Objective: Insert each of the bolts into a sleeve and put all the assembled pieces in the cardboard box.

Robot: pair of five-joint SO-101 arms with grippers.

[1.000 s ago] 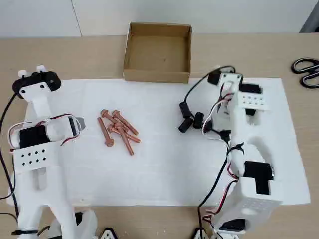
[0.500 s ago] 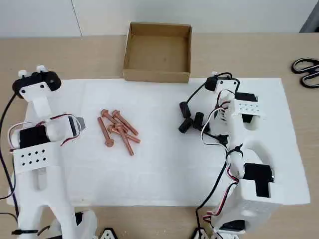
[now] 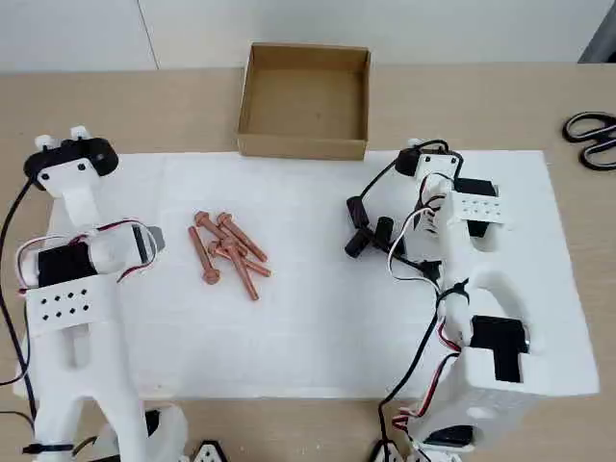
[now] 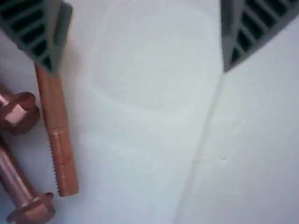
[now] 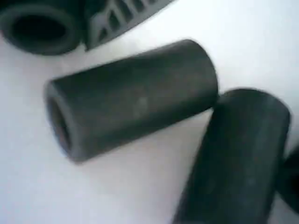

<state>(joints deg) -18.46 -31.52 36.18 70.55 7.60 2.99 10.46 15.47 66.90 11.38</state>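
Note:
Several copper bolts [image 3: 227, 249] lie in a loose heap on the left half of the white foam mat [image 3: 318, 327]. My left gripper [image 4: 140, 32] hangs open just beside the heap, one finger [image 4: 39, 32] over the head end of a bolt [image 4: 55, 140]. Black sleeves [image 3: 371, 231] lie together right of the mat's centre. Part of my right gripper [image 5: 119, 16] sits close above them, over a sleeve lying on its side [image 5: 135, 100], with another sleeve [image 5: 233, 158] touching it. The open cardboard box [image 3: 252, 96] stands at the back.
Black scissors [image 3: 592, 135] lie on the wooden table at the far right. Loose cables [image 3: 414, 260] run from the right arm beside the sleeves. Bare mat stretches between the bolts and the sleeves.
The right arm has drawn back and dropped a little closer to the sleeves. The left arm, bolts and sleeves have kept still.

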